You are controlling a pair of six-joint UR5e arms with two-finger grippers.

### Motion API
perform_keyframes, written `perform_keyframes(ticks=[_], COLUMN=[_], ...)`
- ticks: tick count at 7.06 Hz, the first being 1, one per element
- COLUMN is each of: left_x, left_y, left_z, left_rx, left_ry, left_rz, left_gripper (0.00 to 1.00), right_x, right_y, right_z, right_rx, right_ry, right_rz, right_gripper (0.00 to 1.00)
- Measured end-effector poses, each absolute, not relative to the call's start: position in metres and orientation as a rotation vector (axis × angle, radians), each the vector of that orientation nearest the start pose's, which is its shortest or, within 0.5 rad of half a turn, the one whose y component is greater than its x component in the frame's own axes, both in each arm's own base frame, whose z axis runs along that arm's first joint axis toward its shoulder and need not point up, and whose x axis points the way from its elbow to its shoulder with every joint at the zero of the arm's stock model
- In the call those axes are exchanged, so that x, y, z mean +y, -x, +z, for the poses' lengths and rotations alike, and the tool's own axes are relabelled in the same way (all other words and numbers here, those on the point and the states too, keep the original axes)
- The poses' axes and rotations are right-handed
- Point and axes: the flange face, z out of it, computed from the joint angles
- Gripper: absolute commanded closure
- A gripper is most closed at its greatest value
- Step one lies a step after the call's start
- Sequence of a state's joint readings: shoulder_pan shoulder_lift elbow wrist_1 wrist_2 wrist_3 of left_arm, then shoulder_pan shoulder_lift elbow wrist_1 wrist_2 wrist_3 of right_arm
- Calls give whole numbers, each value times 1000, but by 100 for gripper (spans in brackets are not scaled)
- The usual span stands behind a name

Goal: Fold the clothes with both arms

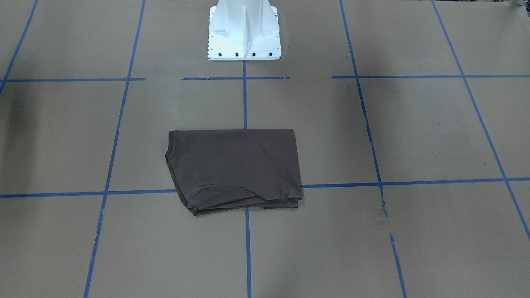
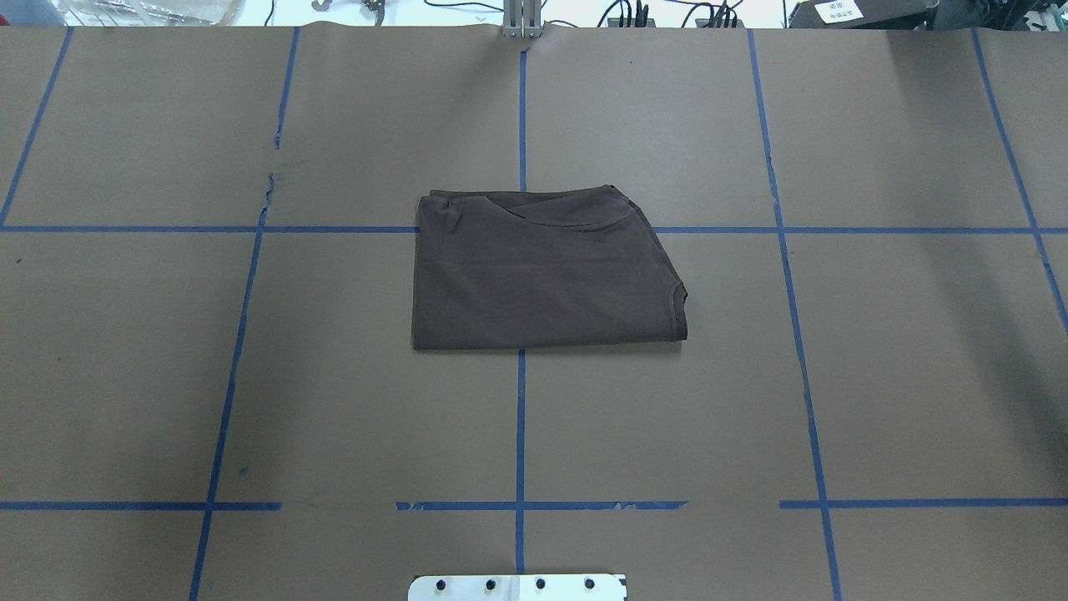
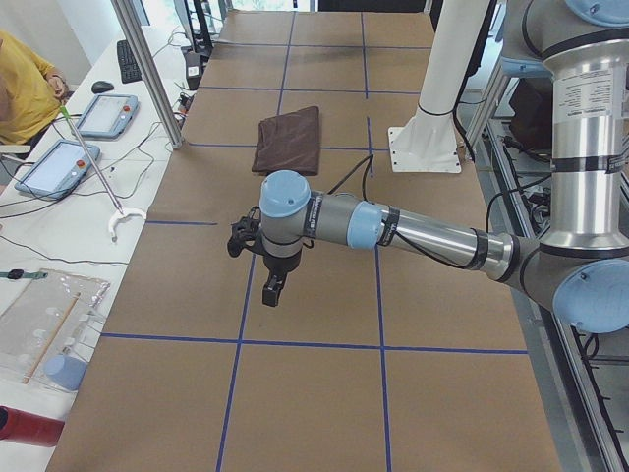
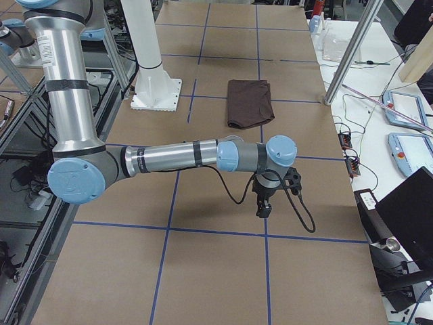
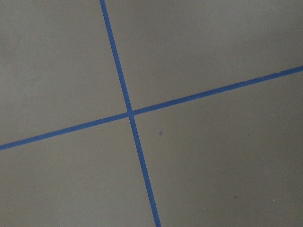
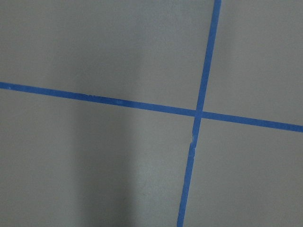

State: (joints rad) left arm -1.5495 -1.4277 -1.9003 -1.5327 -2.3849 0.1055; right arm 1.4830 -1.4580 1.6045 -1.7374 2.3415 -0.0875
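Note:
The clothes are one dark brown T-shirt [image 1: 236, 169] [image 2: 542, 275], folded into a flat rectangle at the middle of the table, with nothing touching it. From the ends of the table the T-shirt [image 3: 288, 140] [image 4: 249, 103] lies far beyond both arms. The left arm [image 3: 423, 231] reaches out high over the table end, and its gripper [image 3: 273, 290] points down over bare paper. The right arm [image 4: 176, 157] does the same at the other end, its gripper [image 4: 264, 206] also pointing down. Whether either gripper is open or shut I cannot tell. Both wrist views show only paper and crossing blue tape.
Brown paper with a blue tape grid [image 2: 521, 417] covers the table. The white base plate [image 1: 244, 37] [image 2: 517, 587] stands at the robot's edge. Beside the table are benches with tablets [image 3: 59, 165] [image 4: 406, 107], metal posts [image 3: 147, 69] and a person's yellow sleeve [image 3: 20, 88].

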Motion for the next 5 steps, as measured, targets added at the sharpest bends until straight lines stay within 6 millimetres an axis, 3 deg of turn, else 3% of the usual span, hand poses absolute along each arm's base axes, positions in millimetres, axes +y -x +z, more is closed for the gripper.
perform_keyframes(ticks=[2,5], left_x=[-437,-453], left_y=[50,46], left_z=[589,587], left_rx=[810,810], left_ry=[-130,-127], left_rz=[166,157], left_gripper=[0,0], right_x=[-531,-529], right_y=[-4,3], right_z=[608,603], right_rx=[-774,-773], right_ry=[40,29], right_rz=[-180,-201], right_gripper=[0,0])
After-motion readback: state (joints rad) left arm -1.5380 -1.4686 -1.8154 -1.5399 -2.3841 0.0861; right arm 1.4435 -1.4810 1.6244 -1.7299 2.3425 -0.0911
